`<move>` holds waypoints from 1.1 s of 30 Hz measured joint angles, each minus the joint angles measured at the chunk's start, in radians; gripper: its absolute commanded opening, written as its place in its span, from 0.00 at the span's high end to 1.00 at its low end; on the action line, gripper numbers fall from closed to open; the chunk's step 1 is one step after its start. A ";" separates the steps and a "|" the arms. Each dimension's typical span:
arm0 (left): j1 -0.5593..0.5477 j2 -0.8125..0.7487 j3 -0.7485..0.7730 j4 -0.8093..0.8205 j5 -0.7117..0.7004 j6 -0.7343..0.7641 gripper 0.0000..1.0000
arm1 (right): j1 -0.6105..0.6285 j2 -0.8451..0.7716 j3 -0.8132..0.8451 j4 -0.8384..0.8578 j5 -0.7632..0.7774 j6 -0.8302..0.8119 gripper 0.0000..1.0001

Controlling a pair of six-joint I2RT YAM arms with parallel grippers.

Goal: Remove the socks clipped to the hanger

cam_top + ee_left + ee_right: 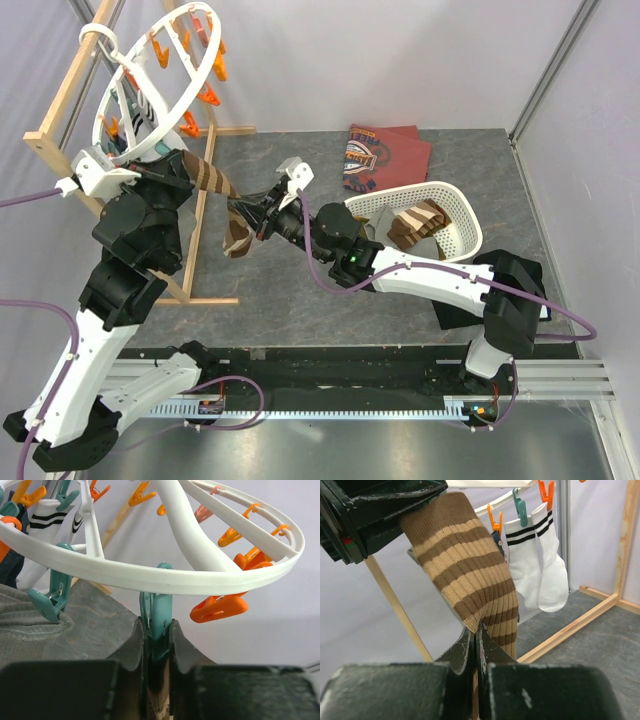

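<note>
The round white hanger [160,80] hangs tilted from the wooden rack at the top left, with orange and teal clips. My left gripper [157,637] is shut on a teal clip [161,615] under the hanger's ring [150,577]. A brown-and-tan striped sock [470,580] hangs from there, seen in the top view too [215,190]. My right gripper [476,637] is shut on this sock's lower fold; in the top view it [245,215] sits mid-table. Two white socks with black stripes [540,560] stay clipped to the hanger behind.
A white mesh basket [455,205] at the right holds another brown striped sock [415,220]. A folded maroon printed shirt [385,155] lies behind it. The wooden rack frame [190,265] stands at the left, its base bar on the grey table.
</note>
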 measured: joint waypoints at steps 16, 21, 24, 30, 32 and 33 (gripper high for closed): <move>0.002 0.006 0.007 0.006 0.015 0.070 0.56 | -0.051 0.001 0.025 -0.109 -0.041 0.087 1.00; 0.002 0.000 0.020 0.000 0.056 0.089 0.43 | -0.079 0.001 0.025 -0.116 -0.064 0.113 1.00; 0.002 -0.003 0.051 -0.033 0.063 0.080 0.42 | -0.080 0.001 0.025 -0.122 -0.078 0.121 1.00; 0.002 -0.009 0.125 -0.109 0.058 0.036 0.40 | -0.078 0.001 0.025 -0.128 -0.106 0.136 1.00; 0.002 -0.004 0.145 -0.137 0.053 0.018 0.38 | -0.078 0.001 0.025 -0.128 -0.112 0.140 1.00; 0.002 0.003 0.161 -0.163 0.047 0.003 0.35 | -0.078 0.001 0.026 -0.128 -0.113 0.142 1.00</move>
